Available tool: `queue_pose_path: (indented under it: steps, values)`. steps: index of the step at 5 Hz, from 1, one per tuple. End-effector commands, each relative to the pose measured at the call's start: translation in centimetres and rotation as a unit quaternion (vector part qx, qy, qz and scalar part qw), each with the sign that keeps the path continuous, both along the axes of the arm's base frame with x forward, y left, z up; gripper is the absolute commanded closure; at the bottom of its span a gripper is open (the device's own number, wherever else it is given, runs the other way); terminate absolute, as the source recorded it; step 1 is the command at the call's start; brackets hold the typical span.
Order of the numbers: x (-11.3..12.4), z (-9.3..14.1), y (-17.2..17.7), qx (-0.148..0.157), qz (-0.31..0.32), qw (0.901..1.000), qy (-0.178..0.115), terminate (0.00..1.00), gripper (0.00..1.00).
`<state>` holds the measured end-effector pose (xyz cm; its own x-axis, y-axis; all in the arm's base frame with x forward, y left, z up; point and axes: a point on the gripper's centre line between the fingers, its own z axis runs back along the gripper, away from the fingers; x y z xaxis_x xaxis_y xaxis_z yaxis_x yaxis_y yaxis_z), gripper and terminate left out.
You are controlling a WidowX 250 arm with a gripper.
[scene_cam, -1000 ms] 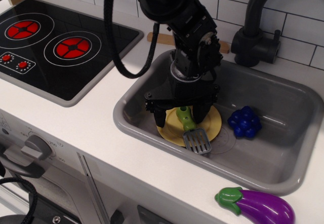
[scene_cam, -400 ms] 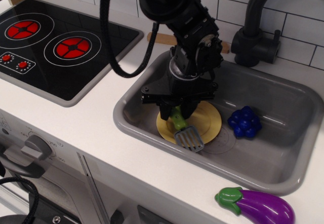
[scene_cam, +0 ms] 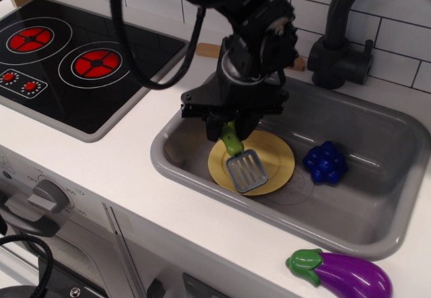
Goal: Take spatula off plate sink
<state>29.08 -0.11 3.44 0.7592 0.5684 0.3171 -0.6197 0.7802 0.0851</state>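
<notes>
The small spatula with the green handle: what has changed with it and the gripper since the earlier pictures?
The black gripper closed on the lime-green handle of the grey slotted spatula and lifted it up and leftward; its head now hangs over the pale-yellow round plate. The plate, blue grapes and purple eggplant stayed where they were.

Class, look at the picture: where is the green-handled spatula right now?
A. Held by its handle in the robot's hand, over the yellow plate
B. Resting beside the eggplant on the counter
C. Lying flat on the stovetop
A: the hand grips the spatula by its green handle, head hanging over the plate.
</notes>
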Motion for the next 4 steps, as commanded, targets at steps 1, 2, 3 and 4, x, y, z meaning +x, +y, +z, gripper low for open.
queue_pose_path:
  steps: [1,2,3,4]
  values:
    - [0.6,3.4,-3.6,-0.040,-0.025,0.9977,-0.050,0.00,1.00]
    - [0.6,3.7,-4.7,-0.046,0.099,0.9914,-0.071,0.00,1.00]
    - [-0.6,3.9,-5.6,-0.071,0.224,0.9688,-0.077,0.00,1.00]
    - [-1.0,3.7,-6.9,-0.080,0.348,0.9326,-0.054,0.00,1.00]
